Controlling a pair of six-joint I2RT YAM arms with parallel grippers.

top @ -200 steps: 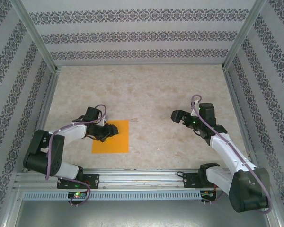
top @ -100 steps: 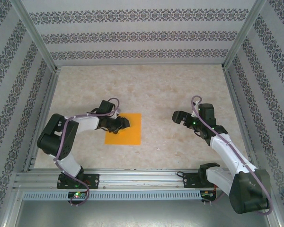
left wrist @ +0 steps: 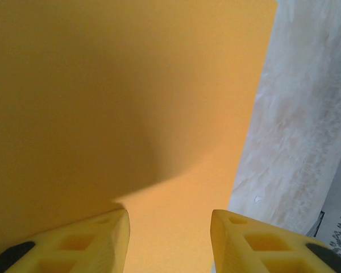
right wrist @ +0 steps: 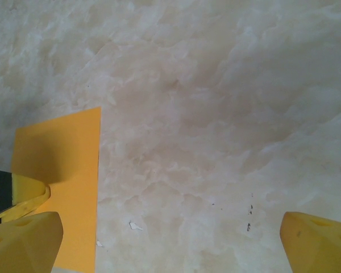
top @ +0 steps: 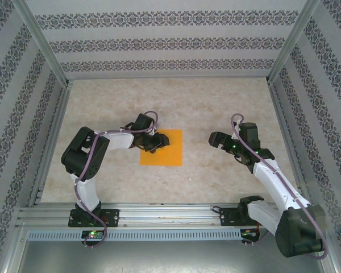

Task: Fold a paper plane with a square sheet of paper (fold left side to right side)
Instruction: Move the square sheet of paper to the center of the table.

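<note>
Top external is looking down from high at the near side, taking in the whole table (top: 216, 108). Left wrist is sitting close over the square sheet of paper (left wrist: 131, 85). Right wrist is facing down from farther off, catching the same sheet's edge.

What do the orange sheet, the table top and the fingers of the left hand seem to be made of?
Orange sheet: thin paper, matte, lying flat with crisp straight edges. Table top: looks like marble-patterned laminate or stone, cream with cloudy veins; which of the two is unclear. Fingers of the left hand: probably moulded yellow plastic, with hollow cells in them.
</note>
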